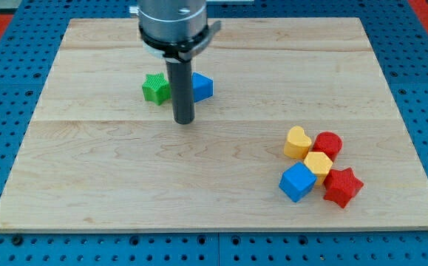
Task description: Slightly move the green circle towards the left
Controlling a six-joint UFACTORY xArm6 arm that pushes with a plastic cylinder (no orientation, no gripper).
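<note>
The green circle did not show anywhere, so I could not tell where it was. It may have been hiding behind the dark rod. The only green block that showed was a green star (154, 89), near the top of the view. Just on its right the rod stood in the way, and on the rod's other side was a blue block (202, 86) with a pointed end. My tip (184, 120) rested on the tabletop (125, 185), a little below those two blocks and apart from both. I think it sat there so it could get beside a block and push it to the view's left. The end effector was only a plain rod, so it had nothing to spread, press together or pinch. Far off at the view's bottom right, five blocks huddled together: a yellow heart (297, 142), a red block (328, 144), a yellow block (318, 164), a blue cube (297, 182) and a red star (343, 186).
</note>
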